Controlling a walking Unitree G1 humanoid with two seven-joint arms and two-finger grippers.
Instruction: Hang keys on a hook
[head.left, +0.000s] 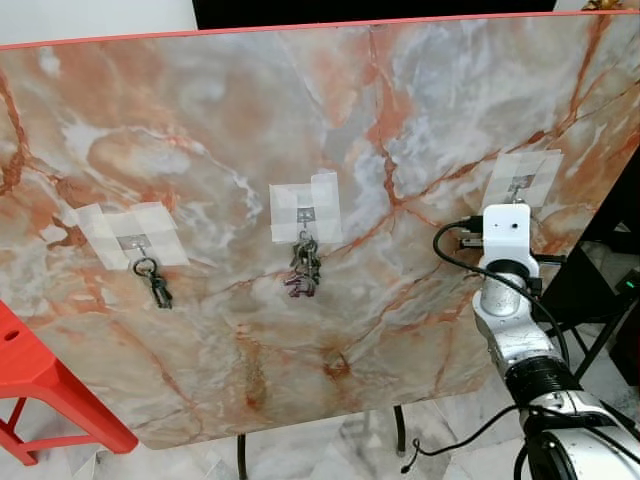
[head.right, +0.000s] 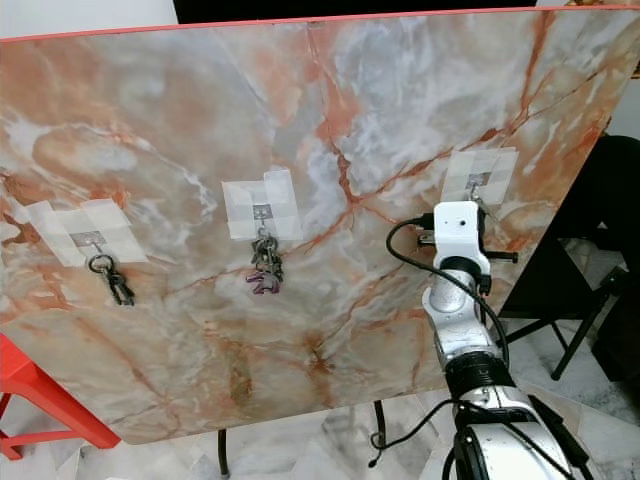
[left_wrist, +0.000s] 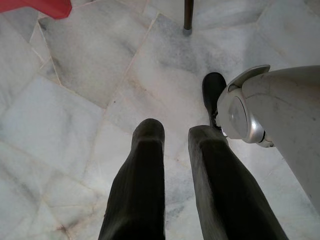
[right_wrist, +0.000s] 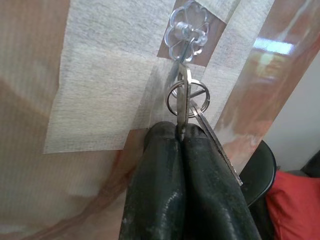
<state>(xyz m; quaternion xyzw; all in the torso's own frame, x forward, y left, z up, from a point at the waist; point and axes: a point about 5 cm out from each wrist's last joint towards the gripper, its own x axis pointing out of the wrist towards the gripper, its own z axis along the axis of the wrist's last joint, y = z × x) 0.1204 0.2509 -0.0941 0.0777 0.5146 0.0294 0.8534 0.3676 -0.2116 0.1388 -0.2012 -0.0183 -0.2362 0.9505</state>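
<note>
An upright marble-patterned board (head.left: 200, 120) carries three taped hooks. In the right wrist view my right gripper (right_wrist: 181, 131) is shut on a silver key (right_wrist: 184, 100). Its key ring (right_wrist: 188, 96) sits just below the clear flower-shaped hook (right_wrist: 188, 33), against the hook's prong. From the head, my right wrist (head.left: 505, 235) is raised in front of the right-hand hook (head.left: 520, 183) and hides the fingers. Another key bunch (head.left: 155, 282) hangs on the left hook, and a third bunch (head.left: 305, 268) on the middle hook. My left gripper (left_wrist: 176, 131) hangs idle over the floor, open, holding nothing.
A red stool (head.left: 40, 390) stands at the lower left beside the board. Black stand legs (head.left: 400, 430) hold the board over the marble-tiled floor (left_wrist: 75, 100). Dark furniture and a folding frame (head.left: 590, 290) crowd the right side, close to my right arm.
</note>
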